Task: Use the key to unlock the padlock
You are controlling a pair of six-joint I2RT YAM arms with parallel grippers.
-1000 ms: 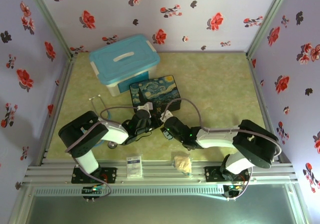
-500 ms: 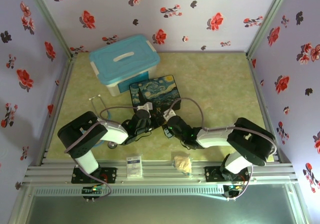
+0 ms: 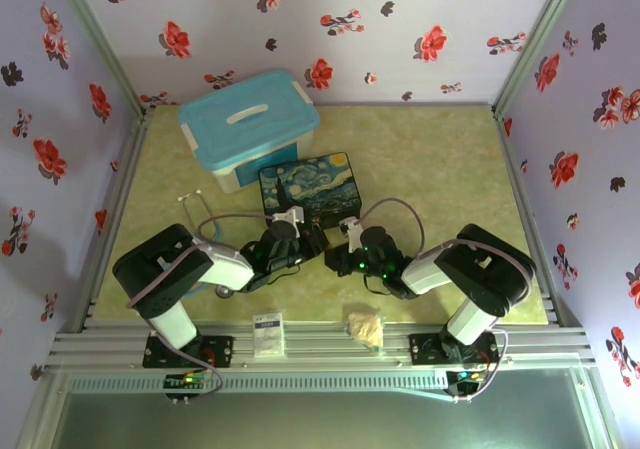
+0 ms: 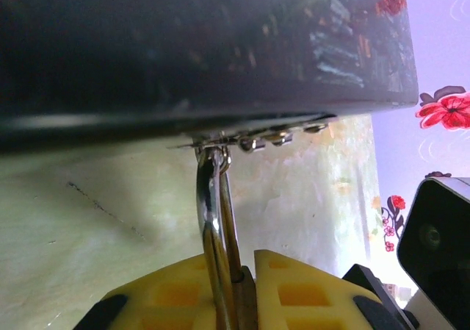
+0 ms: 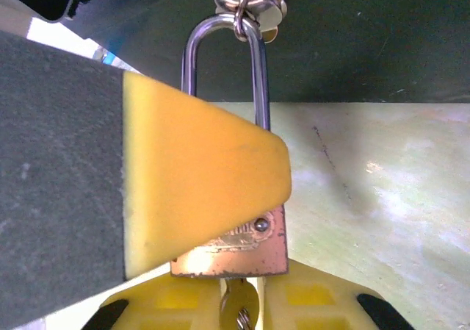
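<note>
On a mottled yellow-green table [image 3: 440, 169], hemmed by flowered walls on three sides and by aluminium rails [image 3: 320, 351] along the near edge: at back left, a white plastic bin [image 3: 250, 129] with a teal lid, set askew; just in front of it and close against its corner, a dark box [image 3: 312, 185] painted with a swirling blue night sky; left of the box, a stethoscope [image 3: 226, 290] trailing toward the near left; at the near edge, a small white packet [image 3: 268, 334] and, apart to its right, a crumpled tan lump [image 3: 365, 327].
</note>
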